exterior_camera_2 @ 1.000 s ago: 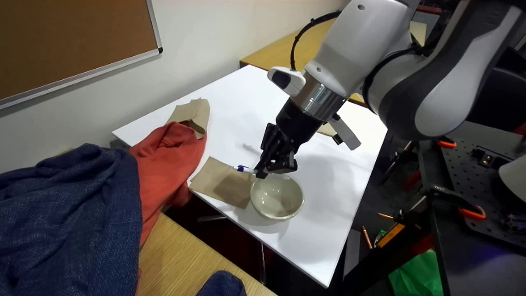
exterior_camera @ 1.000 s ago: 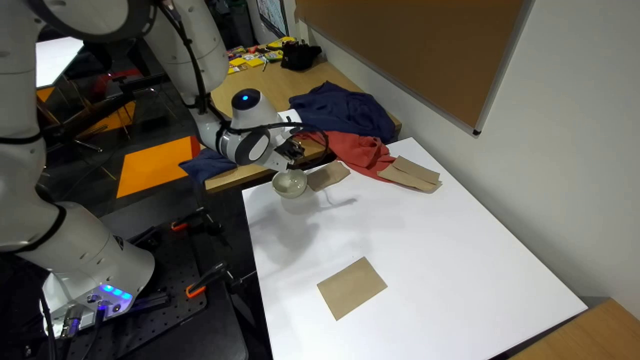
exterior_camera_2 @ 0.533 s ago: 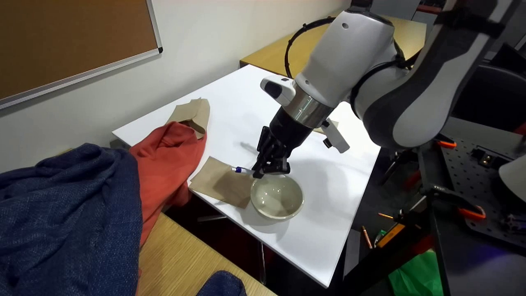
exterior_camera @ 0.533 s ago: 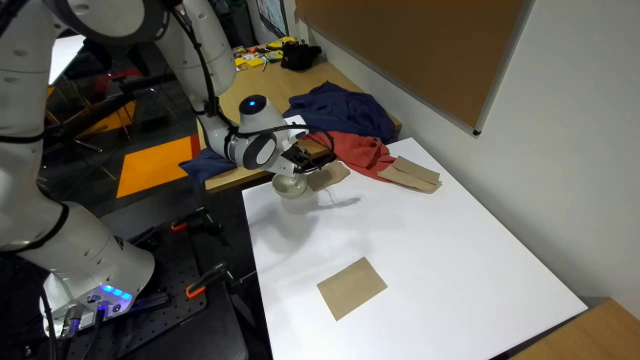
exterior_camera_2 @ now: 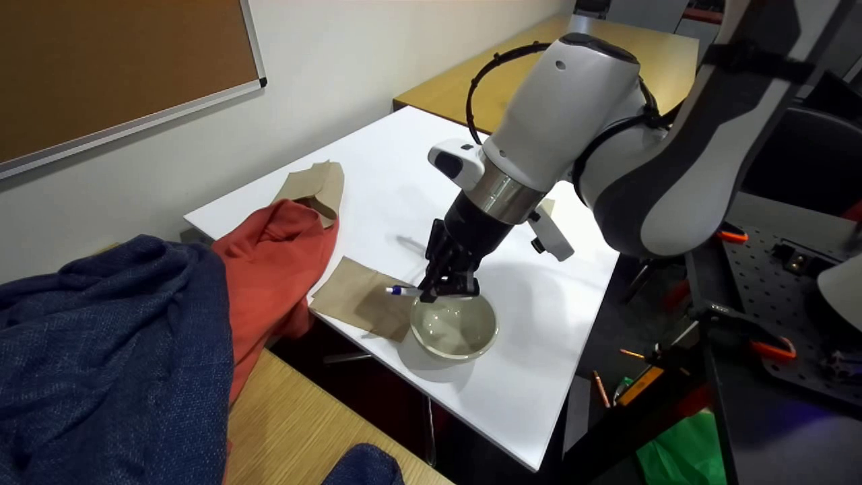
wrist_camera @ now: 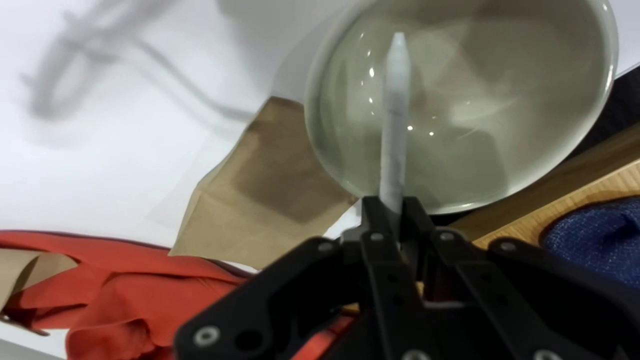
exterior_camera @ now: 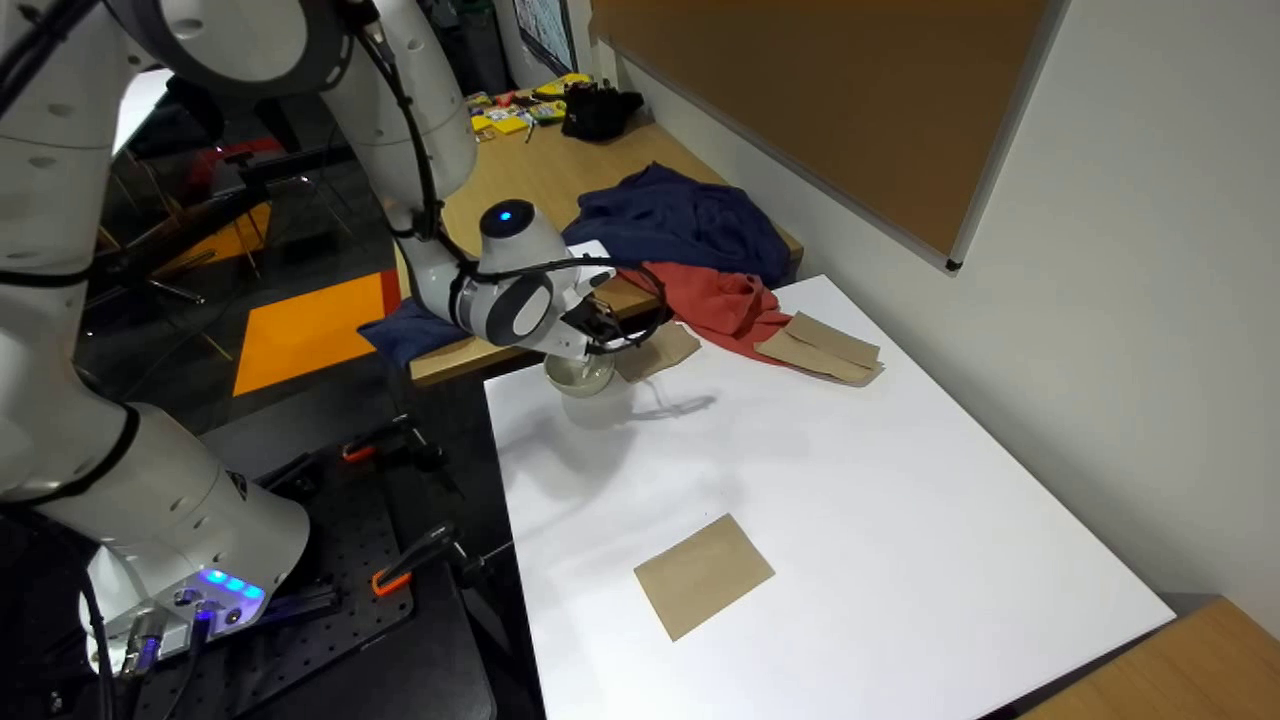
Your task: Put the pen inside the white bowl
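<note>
L to R, in an exterior view: you've got the corkboard (exterior_camera_2: 114, 74) on the wall (exterior_camera_2: 337, 67), w/ the navy garment (exterior_camera_2: 128, 350) below it in the foregrd. Next, the red garment (exterior_camera_2: 286, 256) drapes over the edge of the white table (exterior_camera_2: 377, 175) & touches the folded brown paper bag (exterior_camera_2: 310, 185). Then a flat piece of brown paper (exterior_camera_2: 357, 296) lies at the table edge, just L of the off-white bowl (exterior_camera_2: 454, 330).

The pen (wrist_camera: 395, 120) is next: your gripper (wrist_camera: 392, 212) is narrow, pinched on it partway along, w/ its blue-and-white end poking out L & the paper behind. In the wrist view its pale tapered end reaches across the L part of the bowl; can't tell how high above the rim.

The bowl sits upright on the table, back rim partly hidden by the gripper. Farther R, the arm (exterior_camera_2: 566, 114) slants in from the upper R, & a black-and-orange clamp (exterior_camera_2: 774, 349) shows near the R edge.

In an exterior view, the rectangular brown sheet (exterior_camera: 705, 577) lies flat on the table, well apart from the bowl.
</note>
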### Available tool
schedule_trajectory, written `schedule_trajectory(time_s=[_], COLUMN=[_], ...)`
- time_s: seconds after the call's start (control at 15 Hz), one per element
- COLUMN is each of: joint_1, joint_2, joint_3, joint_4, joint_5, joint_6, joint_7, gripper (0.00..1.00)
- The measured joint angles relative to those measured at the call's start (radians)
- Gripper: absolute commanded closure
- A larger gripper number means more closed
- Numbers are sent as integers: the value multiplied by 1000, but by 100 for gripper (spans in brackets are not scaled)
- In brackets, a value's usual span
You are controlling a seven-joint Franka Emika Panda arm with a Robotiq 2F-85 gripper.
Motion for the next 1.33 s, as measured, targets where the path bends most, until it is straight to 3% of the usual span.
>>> schedule_trajectory(time_s=[0.53, 1.33], joint_1=[12, 11], joint_2=[-10, -186], joint_3=[1, 9], joint_4=[-13, -76], joint_5=[1, 8], joint_6=[17, 25], joint_7=[3, 22], gripper=[2, 0])
